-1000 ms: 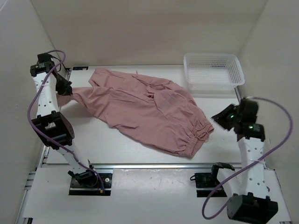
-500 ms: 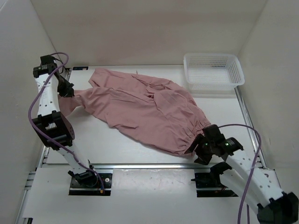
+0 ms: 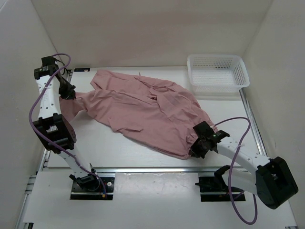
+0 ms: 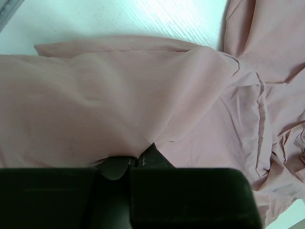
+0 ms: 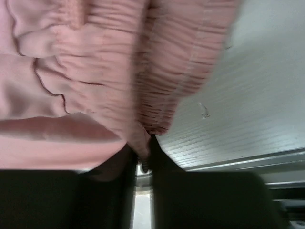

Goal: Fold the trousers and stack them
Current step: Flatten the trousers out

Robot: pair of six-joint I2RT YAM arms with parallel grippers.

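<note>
the trousers lie slantwise, legs far left, waist near right. my left gripper is pinched on a leg end, my right gripper on the gathered waistband: opposite ends, i judge, to pull the cloth flat for folding.

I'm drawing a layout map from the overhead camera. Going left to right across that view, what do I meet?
left hand → trousers → white mesh basket. The right hand, at the trousers' waist, overlaps both of those sideways, so it is left out of the order.
</note>
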